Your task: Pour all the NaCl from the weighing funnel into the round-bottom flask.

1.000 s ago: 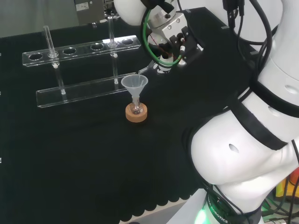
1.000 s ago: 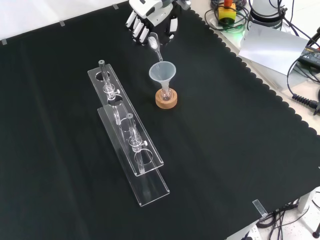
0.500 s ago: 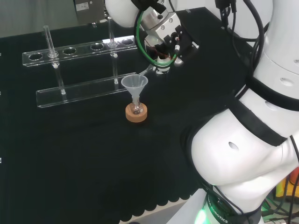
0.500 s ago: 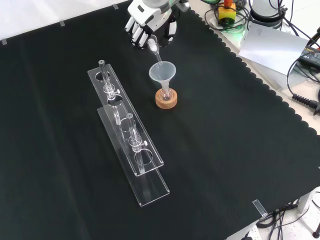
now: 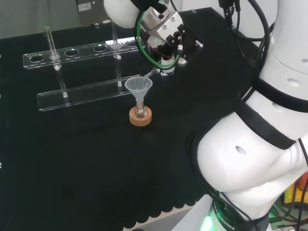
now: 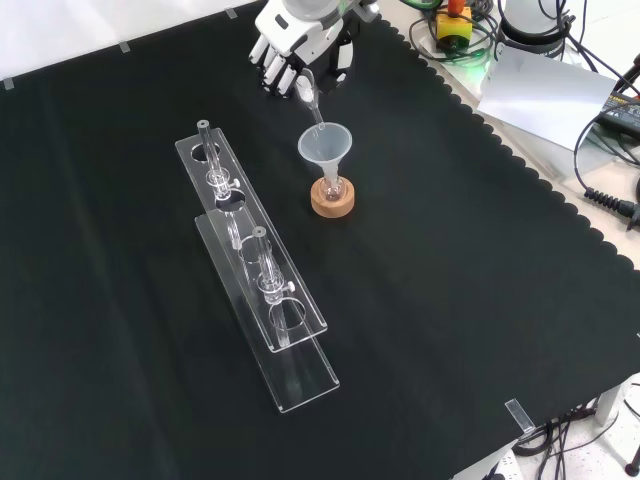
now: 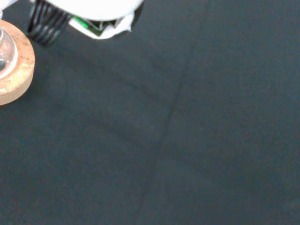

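Observation:
A small round-bottom flask (image 6: pixel 332 187) sits on a cork ring (image 6: pixel 333 201) with a clear plastic funnel (image 6: pixel 325 147) in its neck. In the head view the funnel (image 5: pixel 138 87) stands above the cork ring (image 5: pixel 140 117). The hand (image 6: pixel 296 42) is shut on a glass weighing funnel (image 6: pixel 308 92), which is tilted with its spout down at the plastic funnel's rim. In the head view the hand (image 5: pixel 168 41) is up and to the right of the funnel, and the weighing funnel's spout (image 5: pixel 147 73) reaches the rim. The wrist view shows part of the cork ring (image 7: pixel 14 70).
A clear acrylic test-tube rack (image 6: pixel 255 270) with two upright tubes stands left of the flask in the front view; in the head view the rack (image 5: pixel 84 72) lies behind it. The arm's white links (image 5: pixel 260 144) fill the head view's right. Cables and boxes lie beyond the cloth's edge (image 6: pixel 520 150).
The hand has turned, tipping the weighing funnel more steeply, its spout staying at the plastic funnel's rim.

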Action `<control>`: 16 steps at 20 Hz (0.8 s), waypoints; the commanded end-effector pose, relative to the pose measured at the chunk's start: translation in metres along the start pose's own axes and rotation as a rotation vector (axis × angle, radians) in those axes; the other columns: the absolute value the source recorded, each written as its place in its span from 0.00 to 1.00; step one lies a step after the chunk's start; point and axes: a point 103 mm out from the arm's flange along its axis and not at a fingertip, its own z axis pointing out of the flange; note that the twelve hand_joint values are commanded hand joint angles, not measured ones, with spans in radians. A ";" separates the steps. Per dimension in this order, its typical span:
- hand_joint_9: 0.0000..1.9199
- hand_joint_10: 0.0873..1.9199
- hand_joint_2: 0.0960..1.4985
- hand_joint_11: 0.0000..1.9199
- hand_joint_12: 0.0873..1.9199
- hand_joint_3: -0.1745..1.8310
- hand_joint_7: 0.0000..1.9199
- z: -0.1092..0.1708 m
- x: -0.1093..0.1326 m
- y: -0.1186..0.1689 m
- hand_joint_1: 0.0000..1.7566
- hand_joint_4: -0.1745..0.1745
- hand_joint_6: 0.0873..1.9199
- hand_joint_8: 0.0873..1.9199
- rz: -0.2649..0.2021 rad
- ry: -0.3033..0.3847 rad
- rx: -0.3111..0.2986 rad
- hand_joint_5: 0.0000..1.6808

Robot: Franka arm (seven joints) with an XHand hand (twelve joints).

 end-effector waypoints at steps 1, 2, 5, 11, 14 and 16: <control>0.44 0.22 0.40 0.28 0.64 0.51 0.27 -0.006 0.004 0.001 0.63 0.73 0.53 0.31 -0.004 -0.049 0.013 0.66; 0.44 0.22 0.40 0.28 0.64 0.51 0.27 -0.008 0.005 0.001 0.63 0.73 0.53 0.31 -0.006 -0.057 0.011 0.66; 0.44 0.22 0.40 0.28 0.64 0.51 0.27 -0.012 0.007 0.002 0.63 0.74 0.53 0.31 -0.008 -0.086 0.031 0.66; 0.43 0.22 0.40 0.27 0.64 0.51 0.26 -0.017 0.009 0.004 0.63 0.77 0.53 0.31 -0.009 -0.118 0.035 0.65; 0.43 0.22 0.40 0.27 0.64 0.51 0.26 -0.017 0.009 0.005 0.63 0.78 0.53 0.31 -0.008 -0.129 0.039 0.65; 0.43 0.22 0.40 0.27 0.64 0.51 0.26 -0.017 0.009 0.005 0.63 0.78 0.53 0.31 -0.007 -0.134 0.041 0.65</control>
